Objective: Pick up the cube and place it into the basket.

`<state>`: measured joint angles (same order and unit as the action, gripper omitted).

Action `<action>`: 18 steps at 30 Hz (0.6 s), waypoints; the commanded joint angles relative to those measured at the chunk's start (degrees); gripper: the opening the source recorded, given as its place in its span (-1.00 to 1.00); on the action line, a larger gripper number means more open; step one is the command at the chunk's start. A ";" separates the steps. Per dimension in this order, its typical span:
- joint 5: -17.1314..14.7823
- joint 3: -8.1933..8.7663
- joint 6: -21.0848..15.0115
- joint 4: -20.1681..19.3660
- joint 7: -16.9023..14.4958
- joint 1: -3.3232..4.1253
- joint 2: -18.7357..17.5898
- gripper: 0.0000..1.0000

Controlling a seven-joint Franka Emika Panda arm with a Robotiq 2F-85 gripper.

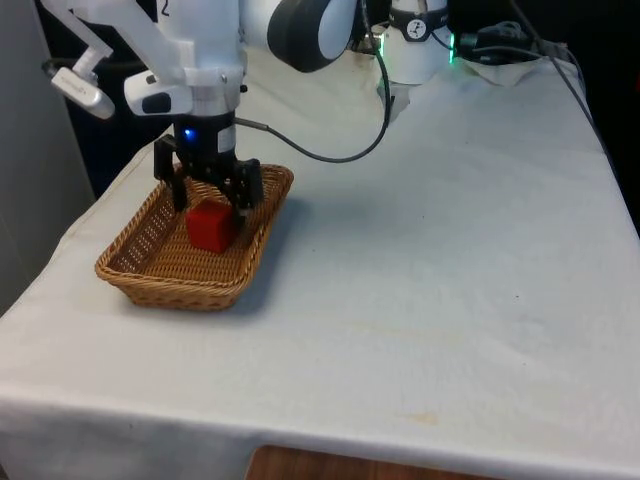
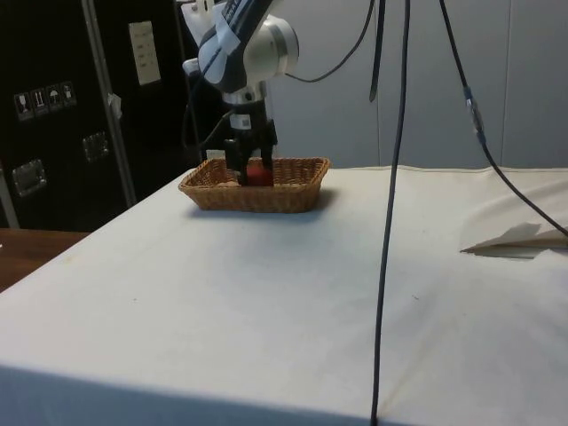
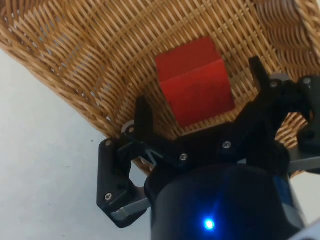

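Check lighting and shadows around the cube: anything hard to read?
Front view: even light, red cube clear in the basket, soft shadow beside the rim. Side view: gripper partly hides the cube. Wrist view: cube sharply lit between open fingers.

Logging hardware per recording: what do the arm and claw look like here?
The arm is glossy white with rounded segments and dark joint rings. A thin black cable loops from the wrist across the cloth. The claw is black, with two angular fingers on bolted linkages under a rounded dark body.
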<state>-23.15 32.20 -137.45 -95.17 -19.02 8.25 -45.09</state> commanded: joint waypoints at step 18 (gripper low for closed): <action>0.69 1.49 1.38 -0.34 0.17 1.03 2.58 1.00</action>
<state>-22.80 33.40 -136.25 -95.23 -19.02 9.00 -42.69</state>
